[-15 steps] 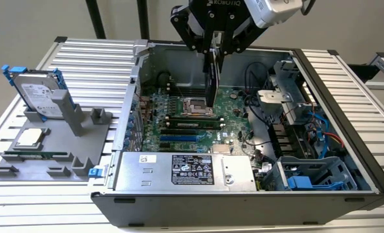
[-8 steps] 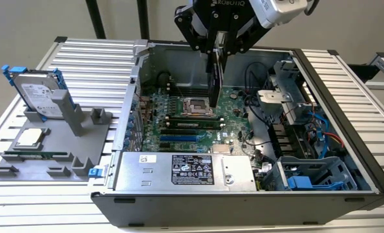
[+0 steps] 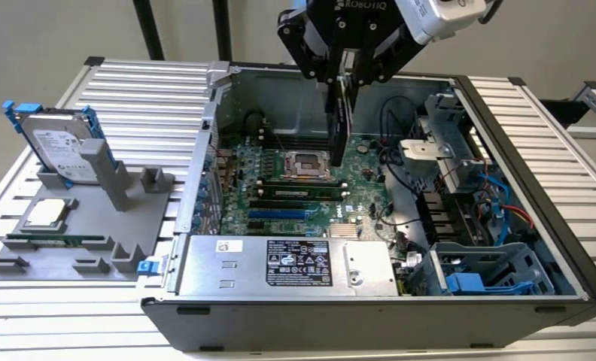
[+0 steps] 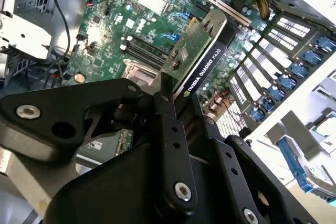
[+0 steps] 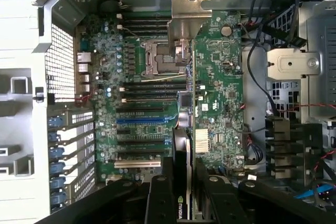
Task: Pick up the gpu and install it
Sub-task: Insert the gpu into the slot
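Note:
My gripper (image 3: 342,74) hangs over the open computer case (image 3: 539,195), shut on the gpu (image 3: 336,128). The card hangs edge-down in the air above the motherboard (image 3: 288,177), near the processor socket (image 3: 306,163). In the second wrist view the gripper (image 4: 176,100) clamps the gpu (image 4: 202,51) between green board and black cooler. In the first wrist view the gripper (image 5: 184,178) holds the gpu (image 5: 184,109) edge-on, its silver bracket (image 5: 187,11) at the far end. The blue expansion slot (image 5: 144,120) lies beside the card, apart from it.
A grey fixture (image 3: 87,226) at the exterior view's left holds a hard drive in a blue frame (image 3: 62,143), a processor chip (image 3: 47,214) and a memory stick (image 3: 57,241). Inside the case sit the power supply (image 3: 288,263), cables (image 3: 403,177) and a drive cage (image 3: 484,274).

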`<state>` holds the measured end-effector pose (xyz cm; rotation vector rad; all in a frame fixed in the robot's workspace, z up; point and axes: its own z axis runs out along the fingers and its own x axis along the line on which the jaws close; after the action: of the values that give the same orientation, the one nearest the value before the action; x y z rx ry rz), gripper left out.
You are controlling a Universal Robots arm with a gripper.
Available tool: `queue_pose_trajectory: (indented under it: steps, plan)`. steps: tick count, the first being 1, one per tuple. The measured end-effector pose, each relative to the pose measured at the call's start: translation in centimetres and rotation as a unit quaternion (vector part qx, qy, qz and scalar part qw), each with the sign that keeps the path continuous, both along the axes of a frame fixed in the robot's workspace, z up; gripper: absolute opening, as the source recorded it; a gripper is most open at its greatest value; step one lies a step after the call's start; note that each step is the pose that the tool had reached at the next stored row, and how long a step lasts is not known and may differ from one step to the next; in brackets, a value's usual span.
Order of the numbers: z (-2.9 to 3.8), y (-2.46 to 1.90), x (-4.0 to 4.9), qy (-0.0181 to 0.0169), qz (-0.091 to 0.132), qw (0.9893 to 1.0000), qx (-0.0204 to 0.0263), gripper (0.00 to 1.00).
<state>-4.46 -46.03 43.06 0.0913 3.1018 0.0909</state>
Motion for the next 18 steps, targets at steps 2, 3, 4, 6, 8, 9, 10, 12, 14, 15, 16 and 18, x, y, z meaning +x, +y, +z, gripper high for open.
queue_pose_trajectory:
  steps: [2,3,4,6,8,9,10,12,14,15,16,18]
  plan:
    - [0.0,0.0,0.16,0.0,0.0,1.0,0.0,0.0]
    - [0.0,0.0,0.2,0.0,0.0,1.0,-0.0001,0.0]
    - [0.0,0.0,0.2,0.0,0.0,1.0,-0.0001,0.0]
    - [0.0,0.0,0.22,0.0,0.0,1.0,0.0,0.0]
    - [0.0,0.0,0.22,0.0,0.0,1.0,-0.0002,0.0]
    - [0.0,0.0,0.22,0.0,0.0,1.0,-0.0002,0.0]
    - [0.0,0.0,0.22,0.0,0.0,1.0,-0.0002,0.0]
    - [0.0,0.0,0.22,0.0,0.0,1.0,-0.0002,0.0]
    - [0.0,0.0,0.21,0.0,0.0,1.0,-0.0006,0.0]
    - [0.0,0.0,0.22,0.0,0.0,1.0,-0.0007,0.0]
    - [0.0,0.0,0.21,0.0,0.0,1.0,-0.0007,0.0]
    - [0.0,0.0,0.22,0.0,0.0,1.0,-0.0007,0.0]
